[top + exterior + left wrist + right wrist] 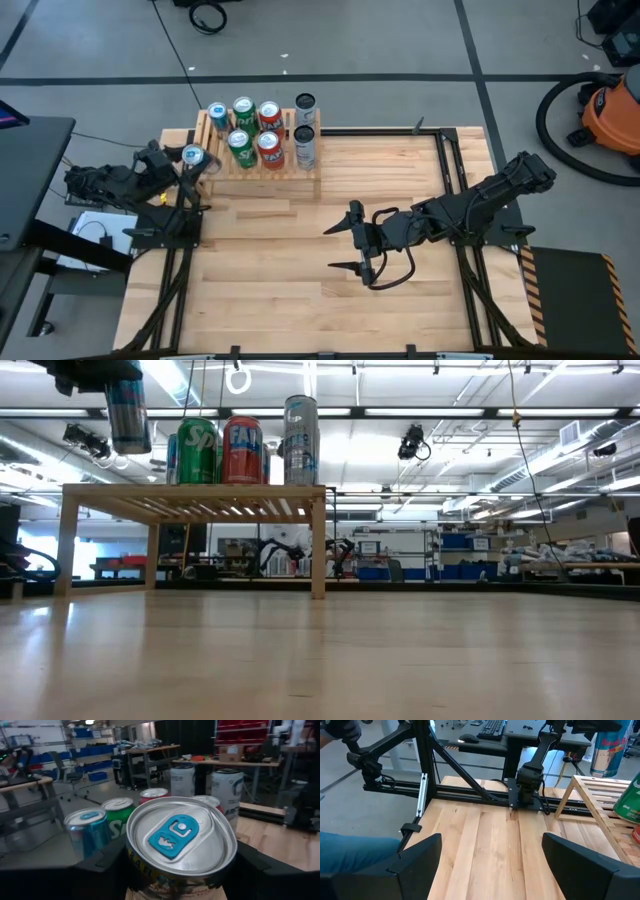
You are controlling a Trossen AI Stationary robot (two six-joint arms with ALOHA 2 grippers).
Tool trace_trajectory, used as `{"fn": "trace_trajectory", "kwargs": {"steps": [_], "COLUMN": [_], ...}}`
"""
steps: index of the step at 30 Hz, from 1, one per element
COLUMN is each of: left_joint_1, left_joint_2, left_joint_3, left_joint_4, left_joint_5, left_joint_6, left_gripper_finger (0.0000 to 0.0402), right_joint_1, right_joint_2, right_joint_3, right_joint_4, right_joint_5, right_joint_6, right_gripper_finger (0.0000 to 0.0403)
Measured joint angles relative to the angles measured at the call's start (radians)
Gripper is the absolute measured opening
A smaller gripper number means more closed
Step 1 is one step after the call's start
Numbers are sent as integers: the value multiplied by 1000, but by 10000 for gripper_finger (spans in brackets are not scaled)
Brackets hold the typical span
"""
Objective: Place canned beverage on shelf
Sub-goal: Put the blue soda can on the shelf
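Note:
The light-wood slatted shelf (262,168) stands at the table's far left on short legs (318,550). Several upright cans stand on it: green (240,146), red (269,148), white (305,148) and others behind. My left gripper (180,160) is shut on a silver can with a blue tab (180,840), held above the shelf's left end (128,415). My right gripper (335,248) is open and empty over the middle of the table, its fingers wide apart in the right wrist view (490,855). My left gripper pinches the can's side wall just below its top rim (137,865) between its two fingers (100,865). The fingers come about level from the table's left side. The can stands upright, lifted clear above the shelf top (128,448).
The shelf's near left part (212,165) is bare slats. Black frame rails (452,170) run along the table's sides. An orange vacuum (612,110) stands on the floor at far right. The table's near half (300,310) is bare wood.

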Motion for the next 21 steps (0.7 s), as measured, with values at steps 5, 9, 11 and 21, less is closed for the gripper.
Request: {"fn": "trace_trajectory", "kwargs": {"steps": [5,9,11,21], "left_joint_1": [-1,0,0,-1], "left_joint_2": [0,0,2,171], "left_joint_3": [0,0,-3,-7], "left_joint_4": [38,14,14,15], "left_joint_5": [35,77,159,372], "left_joint_6": [52,36,-2,-139], "left_gripper_finger": [240,240,240,240], "right_joint_1": [-5,-5,-5,-10], "right_joint_2": [0,0,0,0], "right_joint_3": [0,0,0,0], "right_joint_4": [7,7,7,7], "right_joint_5": [0,0,0,0], "right_joint_6": [0,0,0,-23], "right_gripper_finger": [355,355,355,355]}}
